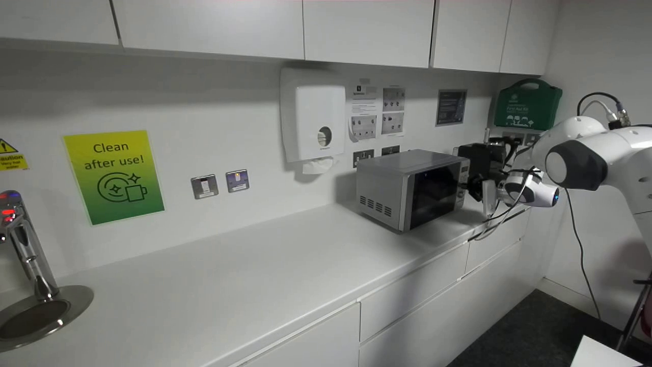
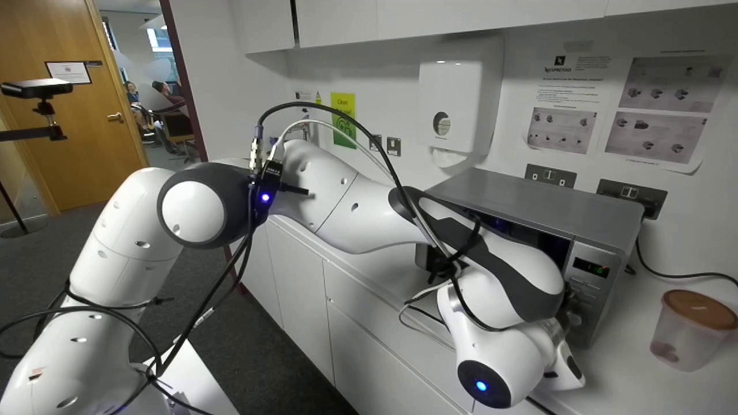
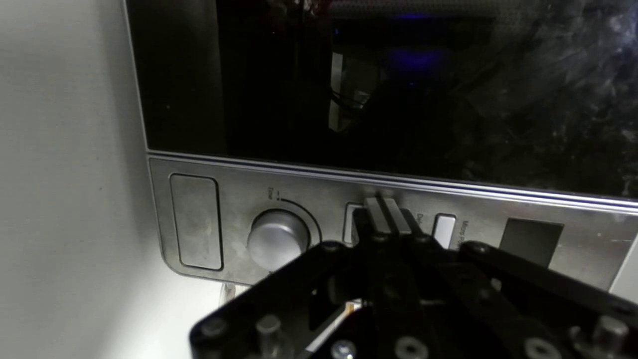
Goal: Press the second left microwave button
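Observation:
The grey-silver microwave [image 1: 379, 191] stands on the counter with its dark window facing out; it also shows in an exterior view [image 2: 536, 202], partly behind the arm. In the wrist view its control strip [image 3: 234, 199] appears sideways, with a round knob [image 3: 278, 239], a light button [image 3: 444, 229] beside the "Micro Power" label and another button [image 3: 349, 224] partly covered by the fingers. My gripper [image 3: 381, 200] is shut and empty. Its tips are at or very near the strip between those two buttons; I cannot tell whether they touch. What lies behind the fingers is hidden.
A lidded clear tub [image 2: 689, 334] stands on the counter beside the microwave. A white dispenser [image 1: 315, 117] and upper cabinets [image 1: 367, 30] are above. A black appliance [image 1: 479, 158] stands behind the gripper. Cables hang along the arm [image 2: 369, 213]. A tap [image 1: 30, 250] is far along the counter.

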`<action>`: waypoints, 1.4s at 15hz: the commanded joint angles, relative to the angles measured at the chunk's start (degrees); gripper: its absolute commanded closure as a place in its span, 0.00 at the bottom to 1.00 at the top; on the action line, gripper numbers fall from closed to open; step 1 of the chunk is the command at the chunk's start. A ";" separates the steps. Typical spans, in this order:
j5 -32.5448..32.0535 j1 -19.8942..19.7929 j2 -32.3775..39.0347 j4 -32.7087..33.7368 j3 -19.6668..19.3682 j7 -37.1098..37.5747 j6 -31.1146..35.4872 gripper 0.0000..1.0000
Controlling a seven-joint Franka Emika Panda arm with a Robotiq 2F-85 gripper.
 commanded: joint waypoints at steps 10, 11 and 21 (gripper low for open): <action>4.14 -0.89 0.64 2.16 0.85 -4.10 -1.59 1.00; 4.37 -0.93 0.60 2.04 0.87 -4.65 -1.88 1.00; 5.88 -1.16 0.38 0.99 0.92 -8.70 -4.29 1.00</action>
